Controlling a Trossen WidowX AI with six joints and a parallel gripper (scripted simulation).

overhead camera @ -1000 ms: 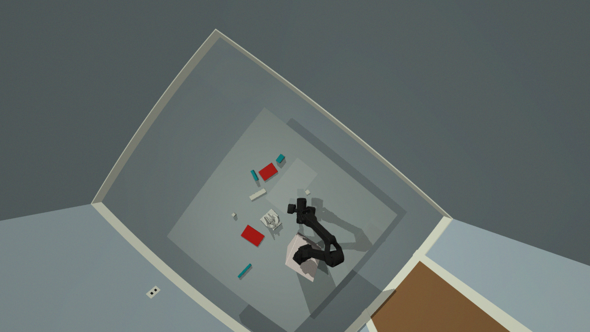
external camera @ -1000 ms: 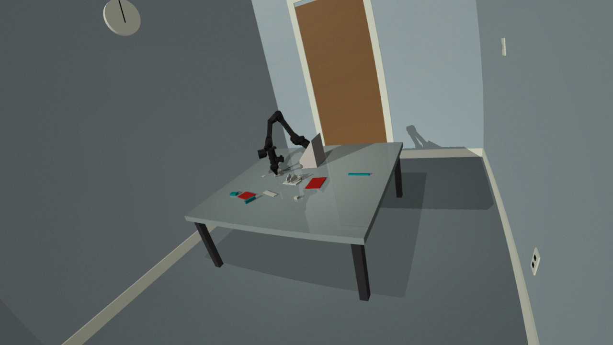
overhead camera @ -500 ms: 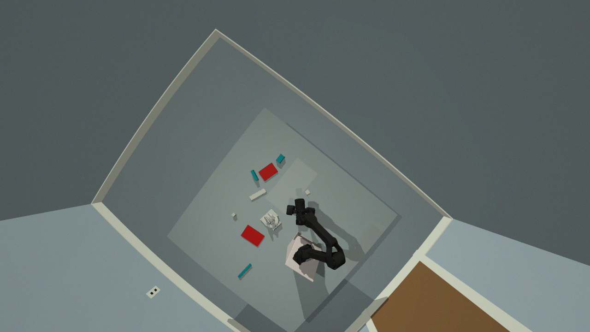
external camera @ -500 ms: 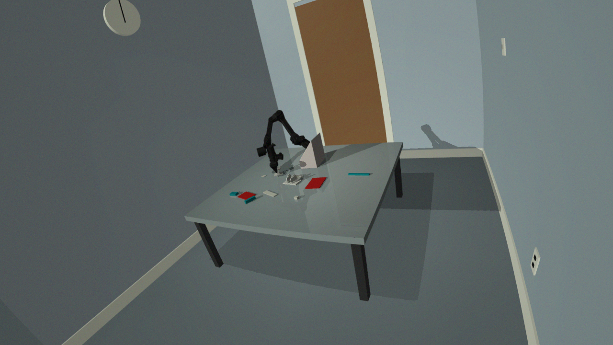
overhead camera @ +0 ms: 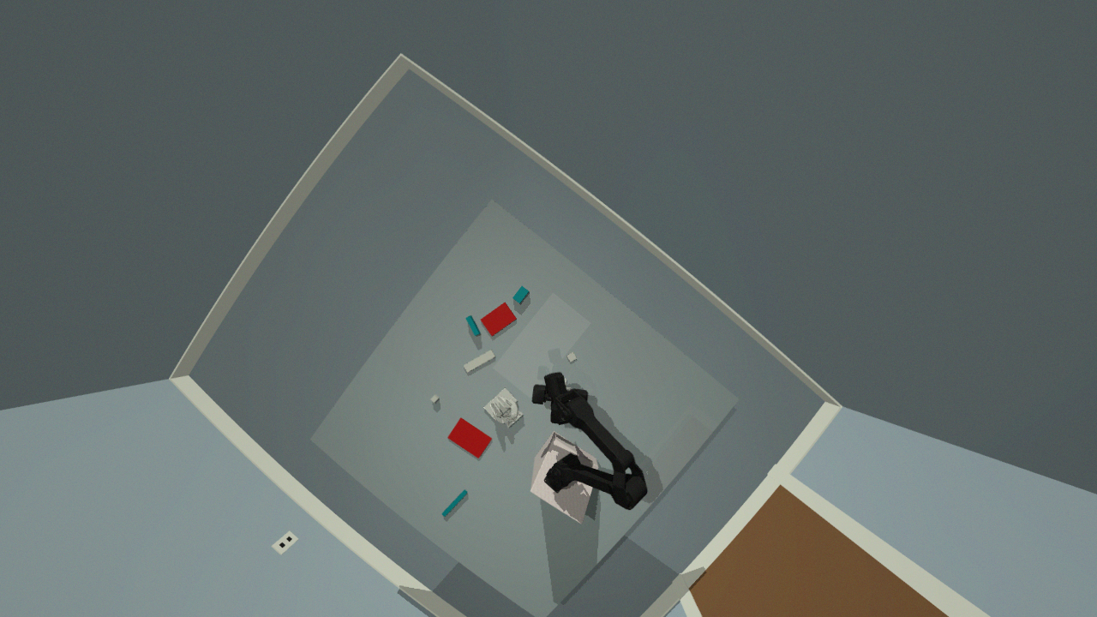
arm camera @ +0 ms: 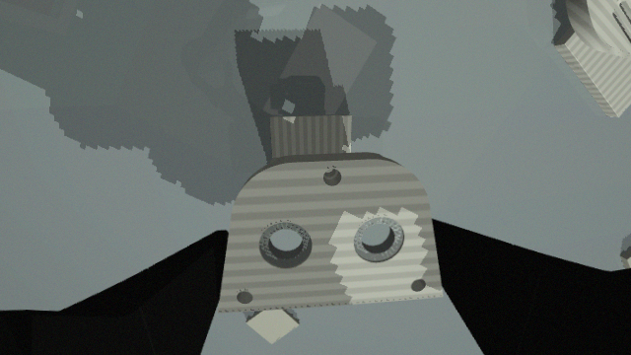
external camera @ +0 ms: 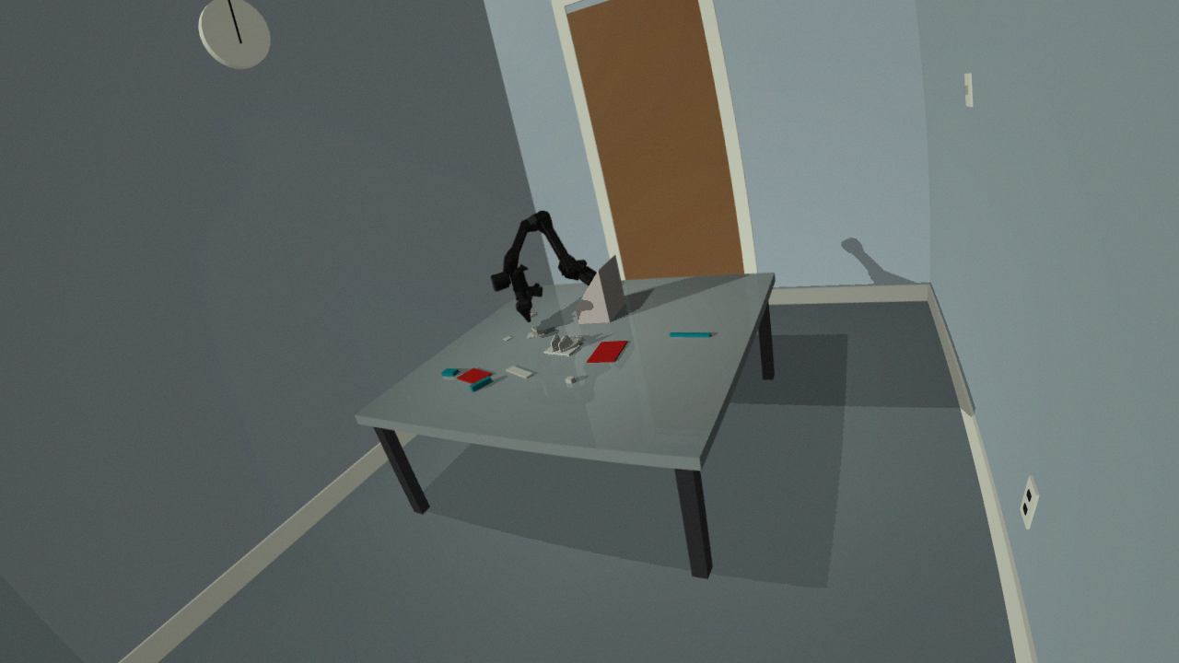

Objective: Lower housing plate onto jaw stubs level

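Observation:
The pale housing plate, with two large ringed holes and three small ones, is held between the black fingers of my gripper. The gripper is shut on its side edges and holds it above the table. A ribbed pale block lies below and behind the plate. The white base with the upright curved jaws stands off to one side of the hand; only part of it shows at the top right of the wrist view. The jaw stubs are too small to make out. From above, the arm hides the fingertips.
A tall pinkish wedge stands by the arm's base. Red slabs, teal blocks, a cream bar and small pale cubes lie on the grey table.

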